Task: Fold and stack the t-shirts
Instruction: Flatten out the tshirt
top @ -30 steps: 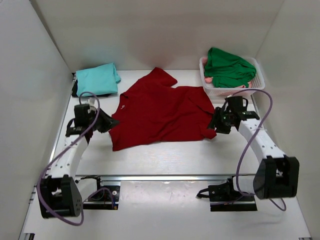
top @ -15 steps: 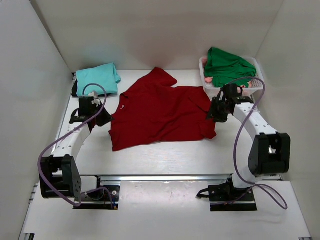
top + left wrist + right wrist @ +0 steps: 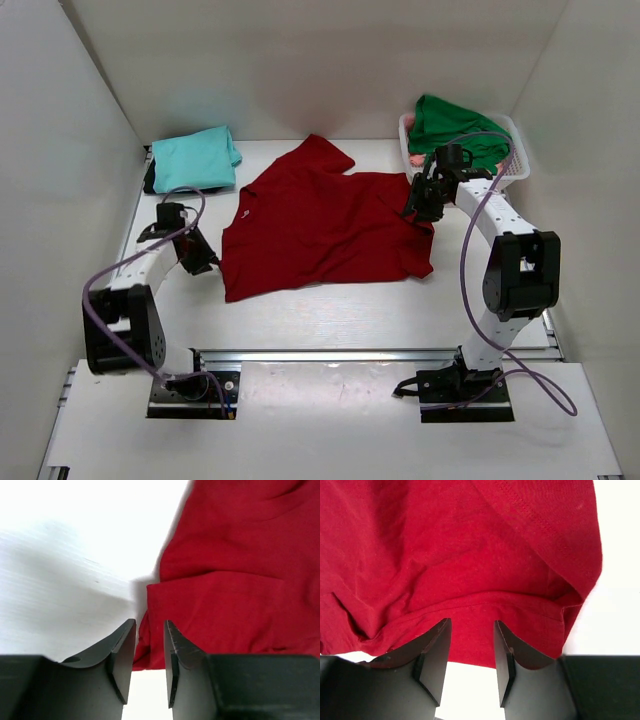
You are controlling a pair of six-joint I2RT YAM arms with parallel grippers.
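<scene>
Dark red t-shirt (image 3: 320,225): spread mostly flat on the table (image 3: 330,310), just beside the white basket (image 3: 440,185) on its left-arm side. Its bottom hem reaches almost to the basket's wall.
Green t-shirt (image 3: 455,130): heaped inside the basket, unfolded.
Teal t-shirt (image 3: 195,158): folded, well apart from the basket, beyond the red shirt's far side from it.
Left gripper (image 3: 150,622): low at the red shirt's edge farthest from the basket. Its jaws stand a narrow slit apart. A doubled cloth corner shows beyond the tips, and nothing is clamped.
Right gripper (image 3: 471,622): just in front of the basket, over the shirt's basket-side bottom end. Its jaws are moderately apart and the stitched hem runs across the gap, not pinched.
Step in hand: probably lining up 2 grips for the 1st fold of 1 shirt out of 3.
Handling: likely light, limp and slightly grippy. It should drape and drag instead of sliding stiffly, and it is not fragile.
Where to hold: the stitched hems at the 2 edges nearest and farthest from the basket, where the thicker cloth gives the tips more to bite.
Risk: catching only 1 layer, or lifting unevenly and bunching the cloth toward the basket.
</scene>
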